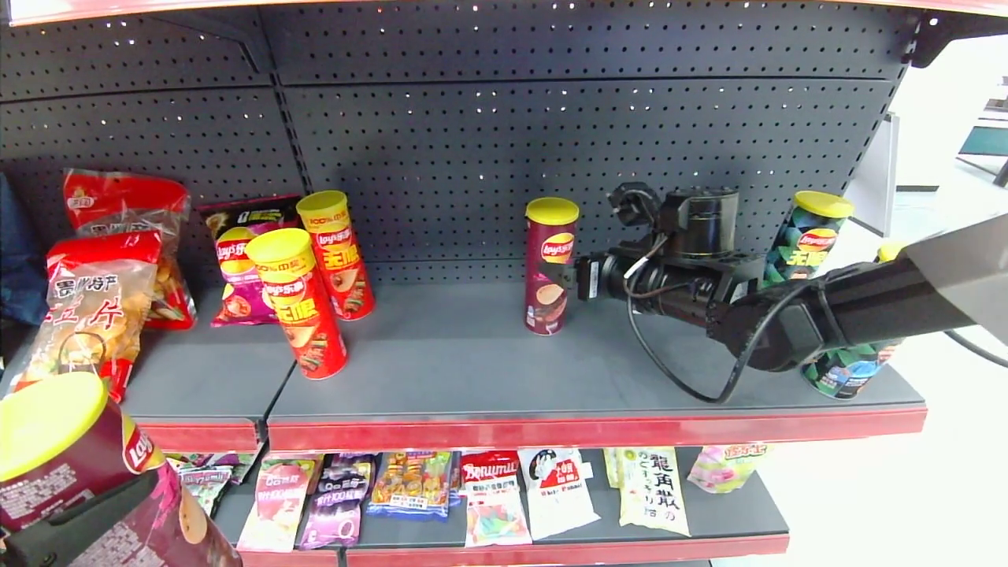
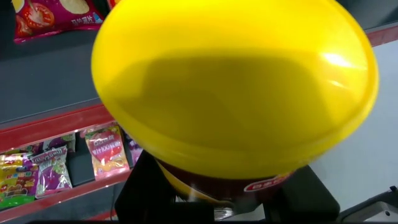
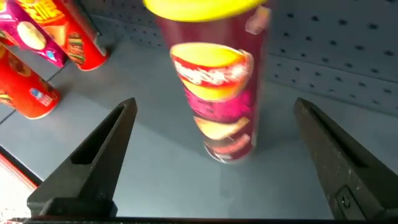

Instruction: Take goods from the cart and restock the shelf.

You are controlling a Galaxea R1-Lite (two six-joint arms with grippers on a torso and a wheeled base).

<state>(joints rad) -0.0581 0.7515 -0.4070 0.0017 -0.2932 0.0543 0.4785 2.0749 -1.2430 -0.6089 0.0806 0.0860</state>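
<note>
A maroon chip can with a yellow lid (image 1: 550,266) stands upright mid-shelf on the grey upper shelf (image 1: 472,370). My right gripper (image 1: 573,277) comes in from the right at can height. In the right wrist view the can (image 3: 224,93) stands in the wide gap of the open right gripper (image 3: 214,107), and neither finger touches it. At the lower left, my left gripper (image 1: 75,516) is shut on a second maroon can (image 1: 67,461). Its yellow lid (image 2: 236,81) hides most of the left gripper (image 2: 224,208).
Two red chip cans (image 1: 299,303) (image 1: 337,253) and snack bags (image 1: 102,307) occupy the shelf's left part. Two green cans (image 1: 811,236) (image 1: 846,374) stand at the right end, close to my right arm. Candy packets (image 1: 488,492) line the lower shelf. Bare shelf lies between the red and maroon cans.
</note>
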